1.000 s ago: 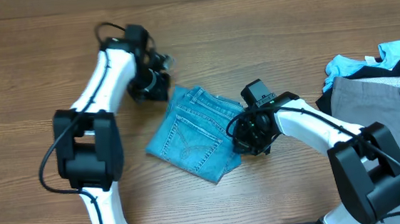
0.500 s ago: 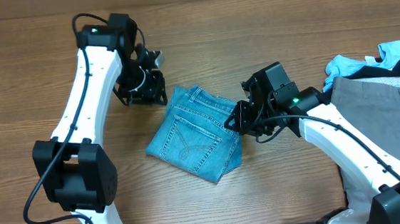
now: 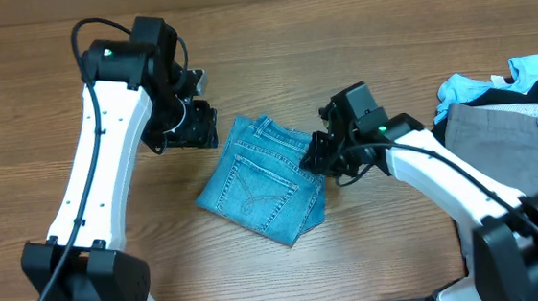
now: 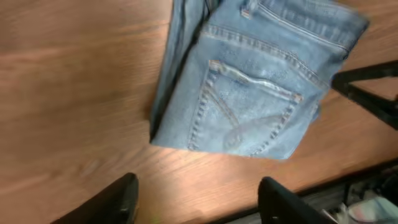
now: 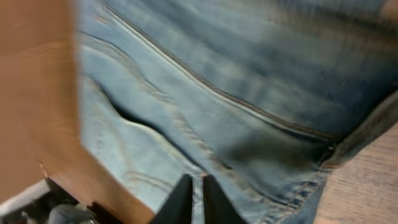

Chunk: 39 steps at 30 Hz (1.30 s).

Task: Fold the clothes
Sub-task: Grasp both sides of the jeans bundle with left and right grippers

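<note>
On the table, in the overhead view, the folded jeans are seen lying between the two grippers. The left gripper is held just beside their upper left corner, apart from the cloth. The right gripper is set at their right edge; whether cloth is touched there cannot be told. Well off to the far side of the right gripper a grey garment, a sky-blue garment and a strip of black garment are piled.

From the left wrist, the fingers of the left gripper are shown spread wide with nothing between them. The jeans lie ahead of the tips, clear of them, a stitched back pocket facing up.

From the right wrist, the fingers of the right gripper are drawn together, closed. The jeans fill the view directly beyond the tips; whether a fold is pinched cannot be told.
</note>
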{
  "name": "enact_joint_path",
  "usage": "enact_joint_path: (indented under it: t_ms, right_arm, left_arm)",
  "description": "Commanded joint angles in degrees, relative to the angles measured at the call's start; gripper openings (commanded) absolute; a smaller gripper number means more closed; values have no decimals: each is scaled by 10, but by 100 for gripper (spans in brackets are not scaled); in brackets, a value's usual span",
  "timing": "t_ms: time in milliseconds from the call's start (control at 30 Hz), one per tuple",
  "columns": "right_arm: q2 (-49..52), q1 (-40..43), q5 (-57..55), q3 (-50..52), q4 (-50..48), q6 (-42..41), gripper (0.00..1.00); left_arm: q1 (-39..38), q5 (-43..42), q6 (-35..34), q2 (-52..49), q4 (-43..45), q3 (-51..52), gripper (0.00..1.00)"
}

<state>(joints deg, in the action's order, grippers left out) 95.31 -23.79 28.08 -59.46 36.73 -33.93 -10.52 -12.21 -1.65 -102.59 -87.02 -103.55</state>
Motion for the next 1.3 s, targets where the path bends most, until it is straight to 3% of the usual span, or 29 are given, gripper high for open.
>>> enact_joint_path:
  t_ms: [0, 200, 367, 600, 867, 1000, 1267]
  right_arm:
    - [62, -13, -11, -5, 27, -76, 4]
    - [96, 12, -133, -6, 104, -102, 4]
    - [94, 47, -197, -9, 110, 3, 4]
    - [94, 75, -203, -16, 62, 124, 4]
    - [75, 81, -124, -103, 162, 179, 15]
    - [57, 81, -86, -144, 208, 179, 25]
    - [51, 80, -30, -149, 253, 176, 28]
  left_arm:
    - [2, 18, 0, -9, 49, 51, 79]
    - [4, 0, 22, -12, 152, 170, 91]
    - [4, -72, 52, -12, 210, 231, 95]
    - [2, -94, 49, -12, 330, 293, 99]
    - [-1, -233, 39, -12, 419, 342, 89]
    - [-11, -232, 38, -12, 421, 344, 87]
    - [-64, -145, 28, -12, 437, 376, 78]
